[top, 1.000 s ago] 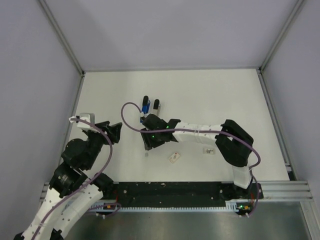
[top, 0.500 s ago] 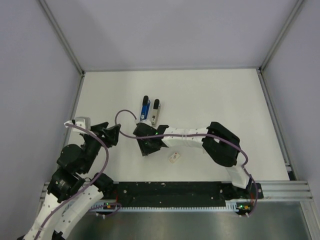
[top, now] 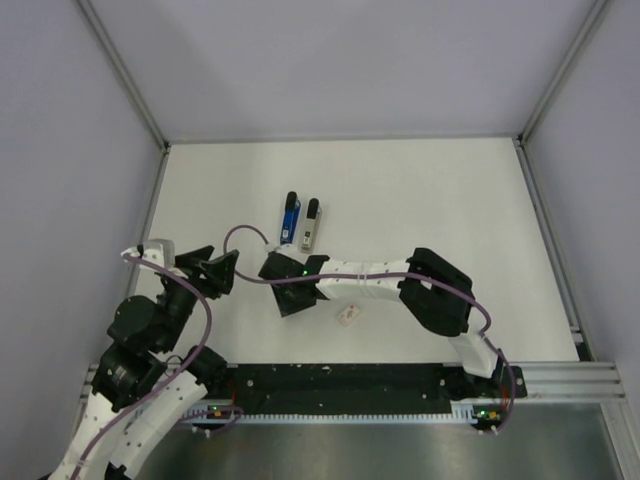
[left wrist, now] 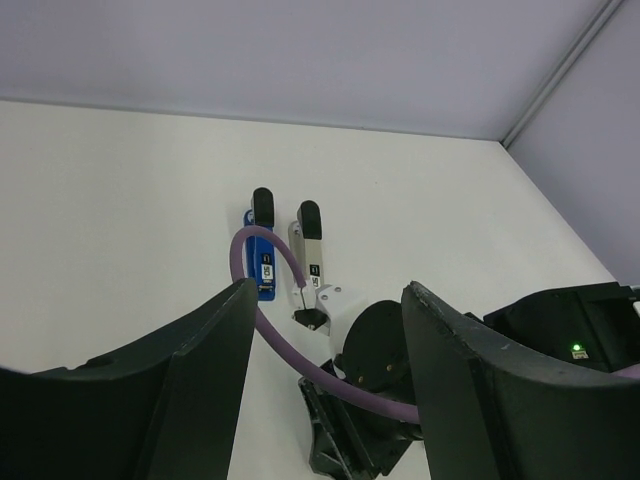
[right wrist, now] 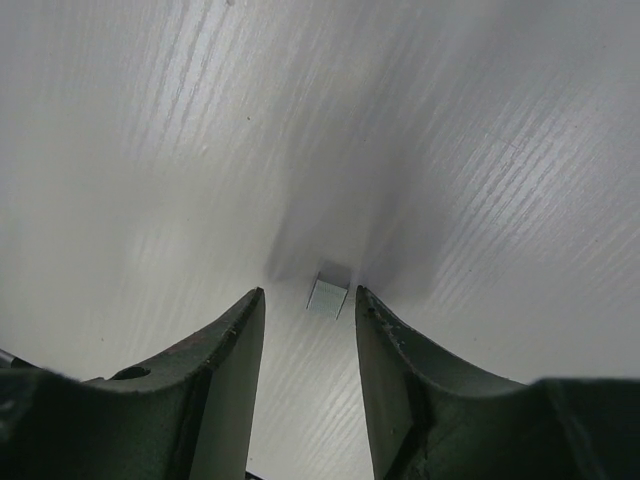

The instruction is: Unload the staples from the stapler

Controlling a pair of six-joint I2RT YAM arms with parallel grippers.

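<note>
1. Between the spread fingers of the right gripper (right wrist: 308, 294), just past the tips, a short clip of staples (right wrist: 328, 296) lies flat on the table (top: 430, 190). The jaws stand apart and touch nothing, so this hand is released.
2. Ahead of that gripper, near but apart from it, lie two staplers (top: 289, 216). I see them side by side, a blue one (left wrist: 262, 262) and a pale one (left wrist: 311, 250), each with a black end.
3. To its left hangs the left gripper (left wrist: 327, 290), above the surface with its fingers wide and empty, facing the staplers from a distance.
4. Progress, as I judge it: both staplers look closed and at least one clip is out. Whether any staples remain in either magazine I cannot see from these views, so checking each channel is what is left.
5. Beside the right forearm, on the near side, sits a small pale scrap (top: 348, 316); I cannot make out what it is.
6. Under both hands the table is matte white with a fine grain, which should let the small clip slide if nudged.
7. Around it stand plain pale walls (top: 340, 60) in metal framing, with a slotted rail (top: 560, 375) along the near edge.
</note>
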